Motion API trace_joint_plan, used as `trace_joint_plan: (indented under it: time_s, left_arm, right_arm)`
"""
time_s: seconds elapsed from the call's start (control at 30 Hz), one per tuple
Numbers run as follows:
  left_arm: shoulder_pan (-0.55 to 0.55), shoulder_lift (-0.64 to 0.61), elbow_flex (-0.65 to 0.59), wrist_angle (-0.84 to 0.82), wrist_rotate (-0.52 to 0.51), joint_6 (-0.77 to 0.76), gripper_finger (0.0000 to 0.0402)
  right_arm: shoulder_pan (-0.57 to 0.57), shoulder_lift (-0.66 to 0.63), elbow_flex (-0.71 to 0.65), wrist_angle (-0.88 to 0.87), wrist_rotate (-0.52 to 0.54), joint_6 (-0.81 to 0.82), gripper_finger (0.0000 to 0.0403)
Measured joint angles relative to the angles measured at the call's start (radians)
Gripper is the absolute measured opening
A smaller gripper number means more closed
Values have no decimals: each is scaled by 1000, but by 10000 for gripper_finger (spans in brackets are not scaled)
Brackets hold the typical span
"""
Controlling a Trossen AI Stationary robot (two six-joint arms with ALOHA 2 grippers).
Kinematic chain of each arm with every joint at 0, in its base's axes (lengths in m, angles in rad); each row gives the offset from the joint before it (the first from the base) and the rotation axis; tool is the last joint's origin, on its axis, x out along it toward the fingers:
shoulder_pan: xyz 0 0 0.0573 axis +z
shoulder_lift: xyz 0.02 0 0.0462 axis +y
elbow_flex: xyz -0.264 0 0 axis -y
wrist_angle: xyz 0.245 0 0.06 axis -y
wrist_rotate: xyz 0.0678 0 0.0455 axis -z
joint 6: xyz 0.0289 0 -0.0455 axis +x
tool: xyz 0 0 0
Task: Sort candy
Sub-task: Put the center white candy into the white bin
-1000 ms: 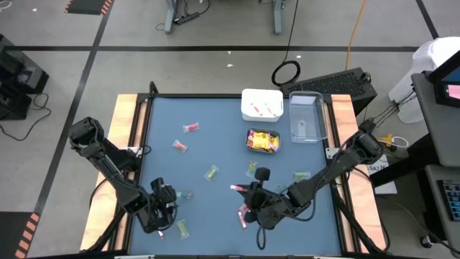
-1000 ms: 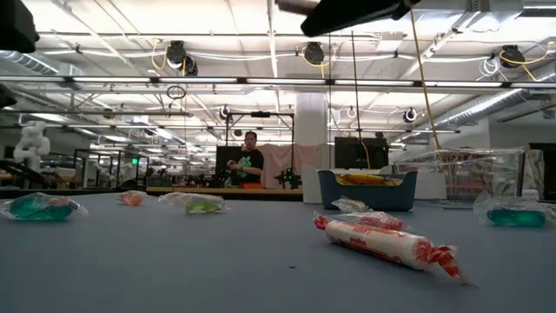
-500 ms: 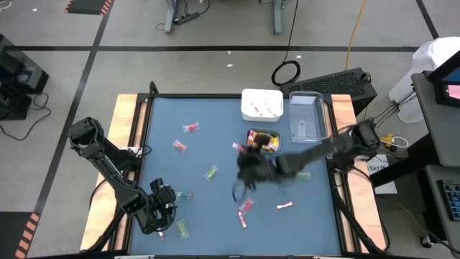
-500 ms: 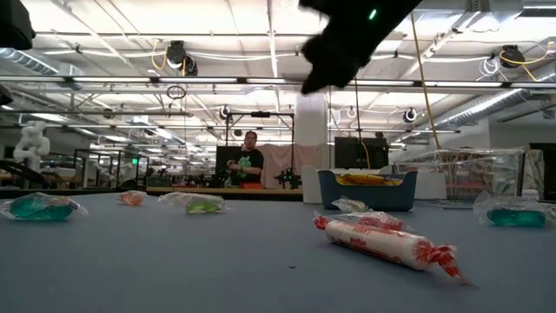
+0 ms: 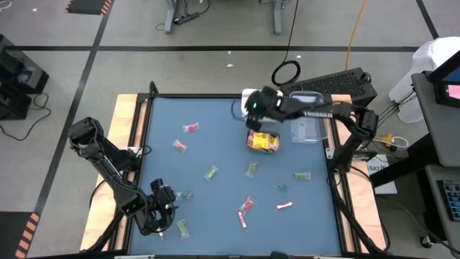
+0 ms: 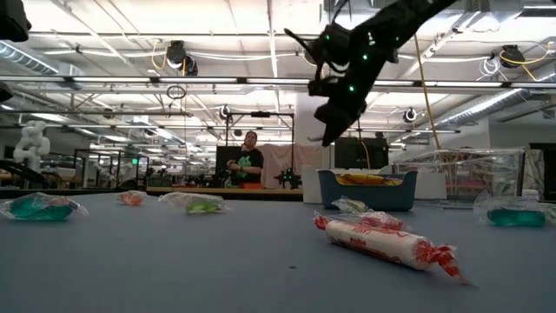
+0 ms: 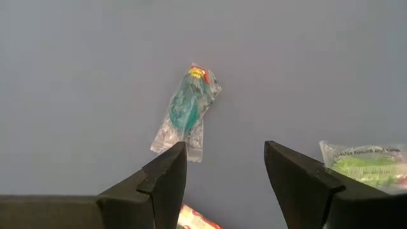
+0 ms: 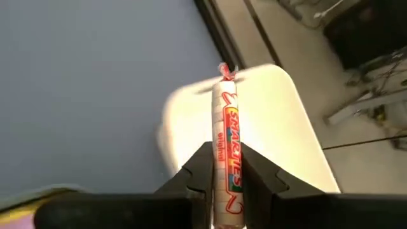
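Note:
My right gripper (image 5: 250,109) hangs over the white container (image 5: 267,103) at the table's far edge, shut on a pink-white candy stick (image 8: 227,121). At the near left corner my left gripper (image 7: 226,149) stands open above the table. A teal clear-wrapped candy (image 7: 187,108) lies flat just ahead of its fingers, and a green one (image 7: 369,165) lies off to one side. Other candy lies scattered flat on the blue table: pink pieces (image 5: 190,127), green pieces (image 5: 210,173) and pink-white sticks (image 5: 246,205). My right gripper pinches the candy stick between its two fingers (image 8: 203,166), which sit on the stick's rear half (image 8: 227,156). The stick lies along the fingers, and its twisted free end (image 8: 225,71) juts out ahead of the tips. It is lifted clear, above the white container.
A teal container (image 5: 263,141) with yellow packets stands just in front of the white one, and a clear container (image 5: 307,119) stands to its right. Wooden rails (image 5: 129,144) border the table. In the low view a person (image 6: 250,165) stands far behind the table.
My right gripper has swung from the table's near middle toward the far edge, turning as it went. It has carried the pink-white stick clear of the table to above the white container, and it has stayed shut on it.

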Motion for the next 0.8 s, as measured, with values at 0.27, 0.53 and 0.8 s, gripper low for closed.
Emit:
trace_joint_plan:
  time_s: [0.27, 0.53, 0.8]
  left_arm:
    - [0, 0, 0, 2, -17, 0, 214]
    - [0, 0, 0, 9, -36, 0, 214]
    - [0, 0, 0, 12, -43, 1, 214]
  right_arm:
    - [-182, 0, 0, -13, -202, 25, 48]
    - [-194, 56, 0, -25, -256, 66, 48]
    - [-195, 105, 0, -21, -247, 87, 48]
